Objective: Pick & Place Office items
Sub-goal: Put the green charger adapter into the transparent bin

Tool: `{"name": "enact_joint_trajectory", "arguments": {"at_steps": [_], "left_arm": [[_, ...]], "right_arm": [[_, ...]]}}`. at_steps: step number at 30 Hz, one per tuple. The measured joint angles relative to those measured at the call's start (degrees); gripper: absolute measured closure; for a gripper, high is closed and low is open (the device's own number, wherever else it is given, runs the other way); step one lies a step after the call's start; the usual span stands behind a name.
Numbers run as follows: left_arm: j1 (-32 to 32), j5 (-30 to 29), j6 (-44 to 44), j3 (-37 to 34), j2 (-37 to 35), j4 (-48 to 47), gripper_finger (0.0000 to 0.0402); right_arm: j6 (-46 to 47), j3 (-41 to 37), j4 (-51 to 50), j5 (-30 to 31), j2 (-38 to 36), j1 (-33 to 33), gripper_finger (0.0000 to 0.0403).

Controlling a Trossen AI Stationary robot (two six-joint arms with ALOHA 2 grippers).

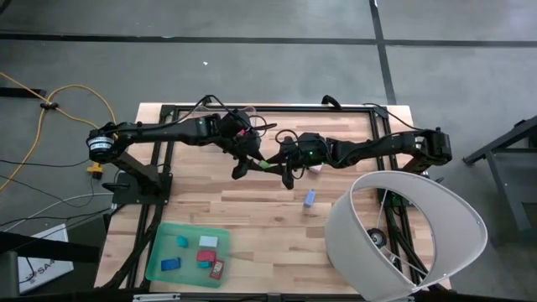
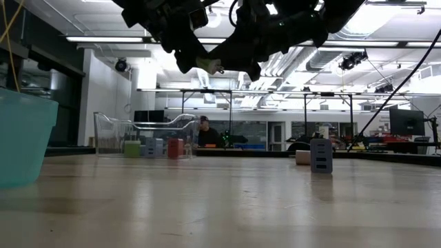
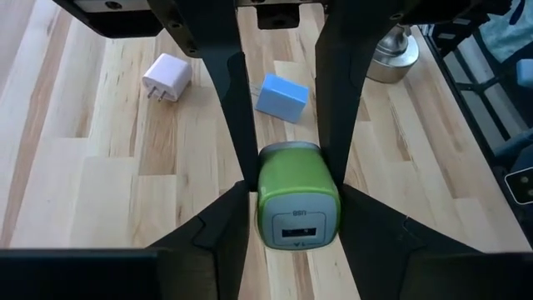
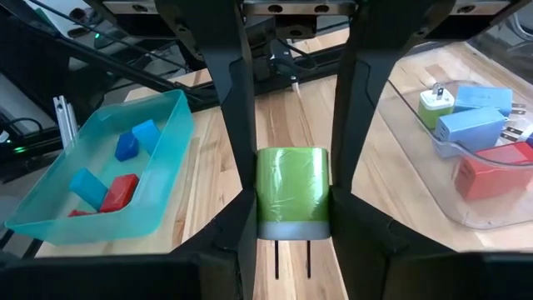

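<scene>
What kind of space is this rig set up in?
Probably a large robotics lab or workshop: a bare concrete floor around the wooden table, long ceiling strip lights, and rows of workbenches with monitors where a person sits.

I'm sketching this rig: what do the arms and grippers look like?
Both arms are dark, slim and jointed, with thin black cables looping over the wrists. The left gripper and right gripper each have two flat, matte-black fingers that widen toward the base.

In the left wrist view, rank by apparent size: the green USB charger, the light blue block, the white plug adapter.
1. Green USB charger, though it is nearest the camera.
2. Light blue block and white plug adapter: about alike.
</scene>
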Motion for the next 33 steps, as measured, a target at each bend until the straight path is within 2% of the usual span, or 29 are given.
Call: {"name": "enact_joint_trajectory", "arguments": {"at_steps": [20,33], "left_arm": [[0.0,-0.32,-0.15,0.0,0.0,-0.08,0.0261],[0.0,-0.04,0.01,0.0,0.02,-0.12,0.0272]], "right_arm": [[0.04,0.0,-0.23,0.18,0.0,-0.02,0.0281],[-0.33,0.22,-0.87,-0.2,0.0,0.0,0.0238]]}}
